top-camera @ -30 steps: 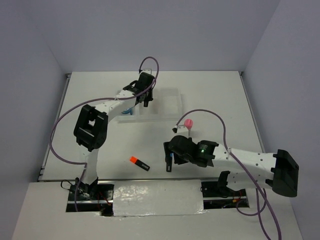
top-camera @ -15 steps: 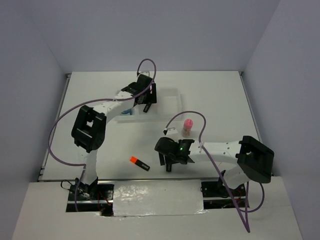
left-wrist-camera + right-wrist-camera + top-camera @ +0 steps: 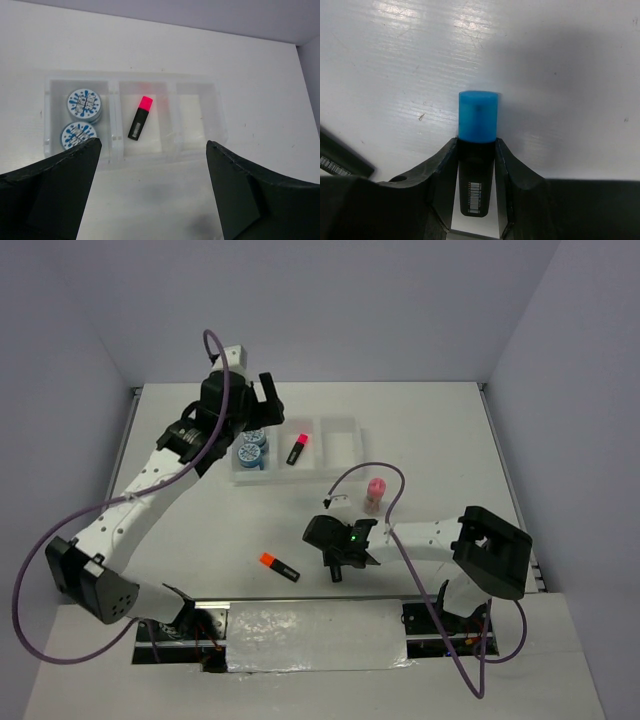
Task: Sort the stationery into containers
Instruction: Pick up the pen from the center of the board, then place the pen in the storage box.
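The white three-compartment tray (image 3: 340, 445) (image 3: 219, 131) holds two blue-and-white discs (image 3: 250, 446) (image 3: 84, 104) in its left compartment. A black pink-capped marker (image 3: 297, 449) (image 3: 140, 118) lies in the middle one. My left gripper (image 3: 250, 412) (image 3: 154, 144) hangs open above the tray's near-left side, holding nothing. My right gripper (image 3: 339, 566) (image 3: 476, 145) is shut on the black blue-capped marker (image 3: 477, 117), low on the table. An orange-capped marker (image 3: 280, 566) lies just left of it. The tan pink-capped cylinder (image 3: 375, 493) stands upright behind the right arm.
The tray's right compartment (image 3: 197, 117) has nothing in it. The orange marker's black end (image 3: 340, 157) shows close beside my right fingers. The right arm's cable (image 3: 365, 472) loops over the table near the cylinder. Grey walls enclose the table.
My left gripper opened and pulled up and back to the left, leaving the pink-capped marker in the middle compartment. My right gripper closed on the blue-capped marker.
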You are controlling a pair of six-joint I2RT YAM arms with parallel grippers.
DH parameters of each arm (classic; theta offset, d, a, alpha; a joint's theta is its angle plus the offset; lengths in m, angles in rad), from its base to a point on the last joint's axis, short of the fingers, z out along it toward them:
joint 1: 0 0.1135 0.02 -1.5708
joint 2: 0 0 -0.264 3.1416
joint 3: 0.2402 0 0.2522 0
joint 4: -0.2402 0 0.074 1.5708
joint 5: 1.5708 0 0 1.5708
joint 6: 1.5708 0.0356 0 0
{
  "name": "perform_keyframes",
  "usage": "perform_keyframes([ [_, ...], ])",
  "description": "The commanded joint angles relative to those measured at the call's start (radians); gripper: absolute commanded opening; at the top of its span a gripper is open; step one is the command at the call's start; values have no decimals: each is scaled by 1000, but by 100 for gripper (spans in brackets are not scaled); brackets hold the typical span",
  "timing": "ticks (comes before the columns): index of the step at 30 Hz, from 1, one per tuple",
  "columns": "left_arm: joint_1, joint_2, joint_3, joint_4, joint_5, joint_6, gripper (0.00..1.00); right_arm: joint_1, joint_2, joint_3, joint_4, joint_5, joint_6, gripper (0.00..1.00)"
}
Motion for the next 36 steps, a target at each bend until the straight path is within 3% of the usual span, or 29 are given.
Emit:
perform_keyframes([
  [1,5,-122,-82,-63,-17,4,99,17,31,31,-6,4,35,0],
  [7,6,-340,-277,-139,-42,-47,99,29,-64,111,-66,28,-21,0],
  [12,6,-461,-470,-232,-49,-194,99,9,-92,253,-82,36,-215,0],
  [18,5,-631,-631,-316,-85,-320,99,-164,26,460,-53,-59,-403,0],
  [27,5,-797,-641,-437,-43,-285,99,-314,363,945,-118,-27,-523,0],
  [32,3,-828,-607,-480,0,-275,99,-376,500,1054,-118,38,-516,0],
  [36,3,-848,-607,-503,23,-271,99,-408,577,1120,-115,-31,-523,7],
])
